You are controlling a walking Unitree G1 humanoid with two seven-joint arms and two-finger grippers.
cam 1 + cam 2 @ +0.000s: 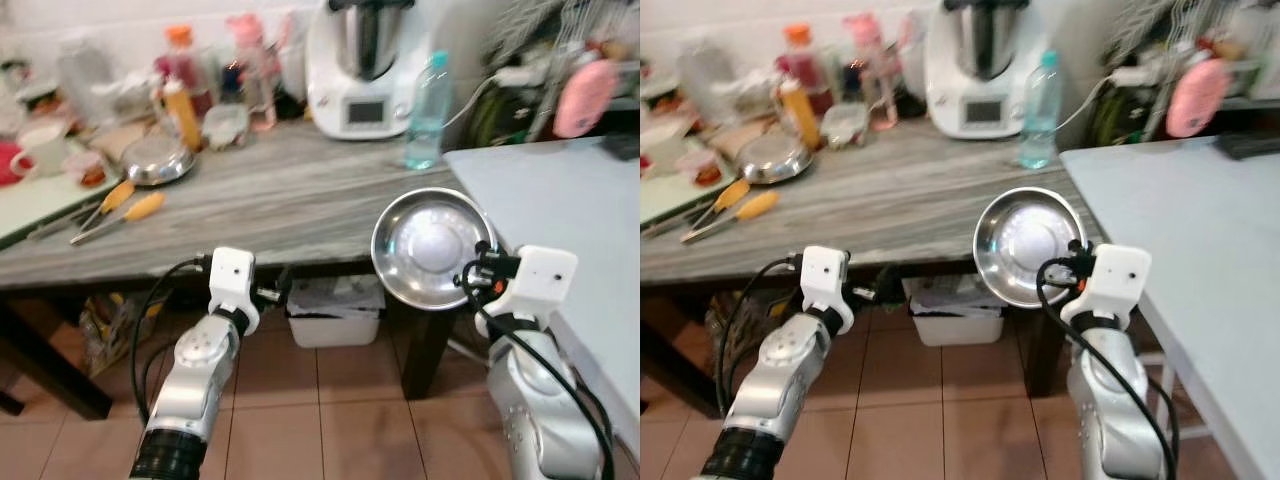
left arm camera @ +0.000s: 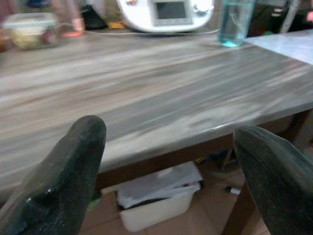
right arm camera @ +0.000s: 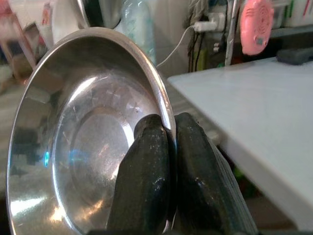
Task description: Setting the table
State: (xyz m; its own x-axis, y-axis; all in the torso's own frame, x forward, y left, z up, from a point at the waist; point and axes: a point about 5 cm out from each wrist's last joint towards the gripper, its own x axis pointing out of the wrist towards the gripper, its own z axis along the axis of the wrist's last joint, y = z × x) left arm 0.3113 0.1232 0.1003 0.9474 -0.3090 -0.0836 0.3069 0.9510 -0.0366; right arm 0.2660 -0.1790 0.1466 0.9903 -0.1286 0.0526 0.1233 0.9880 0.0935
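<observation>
Steel is clamped between the two black fingers (image 3: 146, 176) of the right hand (image 3: 168, 142): the rim of a shallow stainless bowl (image 1: 432, 248) is pinched, one finger inside the rim and one outside. The bowl is held up on edge, its hollow turned toward the head camera, in the air just off the corner where the wood-grain counter (image 1: 290, 195) meets the pale grey table (image 1: 560, 200). It is touching neither surface.

The left hand (image 2: 166, 156) is held with its fingers wide apart and nothing between them, low in front of the counter's near edge, above a white bin (image 1: 335, 312) that is seen on the tiled floor under the counter.

Farther out on the counter, a clear plastic water bottle (image 1: 427, 112) and a white kitchen machine (image 1: 365, 70) are seen near the back; toward the left, a second steel bowl (image 1: 157, 160), two yellow-handled utensils (image 1: 130, 205), an orange-capped bottle (image 1: 182, 112) and a white cup (image 1: 42, 150) are crowded together.

The step in hand is judged to be the carrying of the bowl to the pale table for laying. For the next move, the bowl would need to be swung to the right over the bare tabletop, tipped level with its hollow up, lowered until its base is seated, and only then released.
</observation>
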